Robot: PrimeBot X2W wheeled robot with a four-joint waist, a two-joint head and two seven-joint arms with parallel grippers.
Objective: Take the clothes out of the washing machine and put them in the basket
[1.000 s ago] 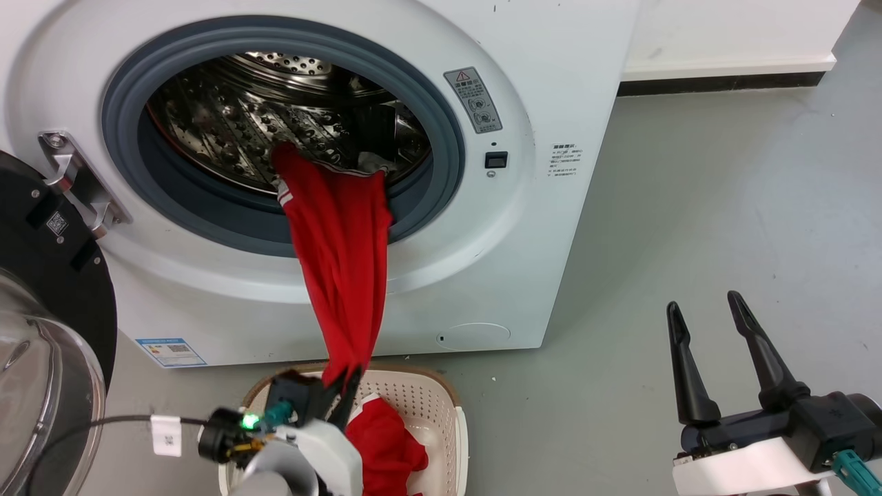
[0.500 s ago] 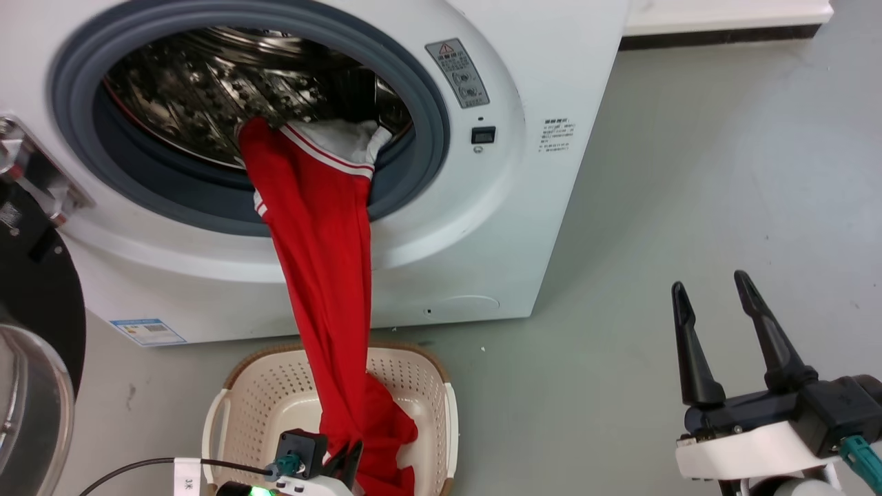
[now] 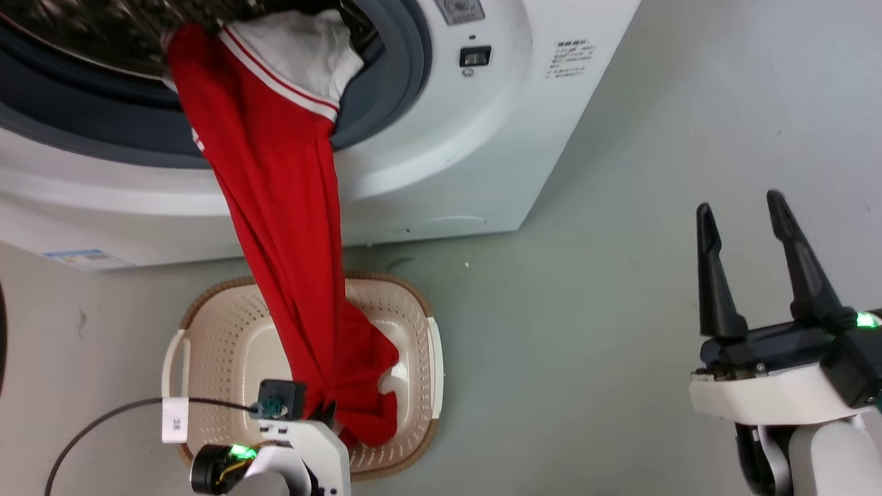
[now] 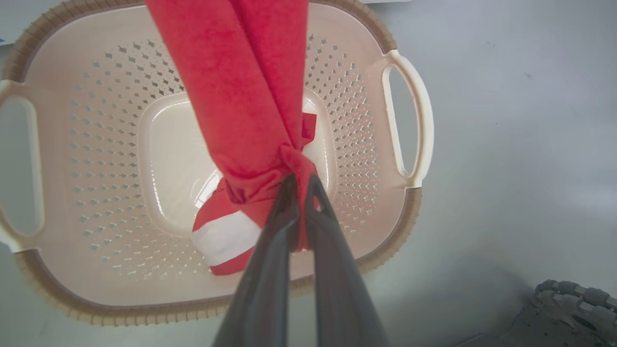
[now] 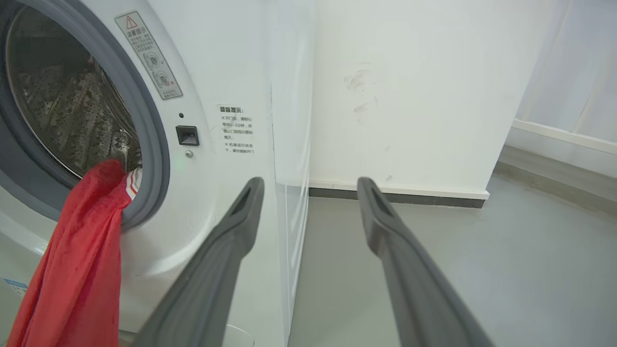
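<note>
The grey floor (image 3: 606, 289) carries the white washing machine (image 3: 441, 158) at eleven o'clock and, near it at seven o'clock, the cream basket (image 3: 213, 344).

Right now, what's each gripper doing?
Left gripper: closed on the red garment, above the basket.
Right gripper: open, holding nothing.

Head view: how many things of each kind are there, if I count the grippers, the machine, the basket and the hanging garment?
Grippers: 2 (left gripper, shut on the garment; right gripper, open)
Washing machine: 1
Basket: 1
Hanging red garment: 1
Total: 5
</note>
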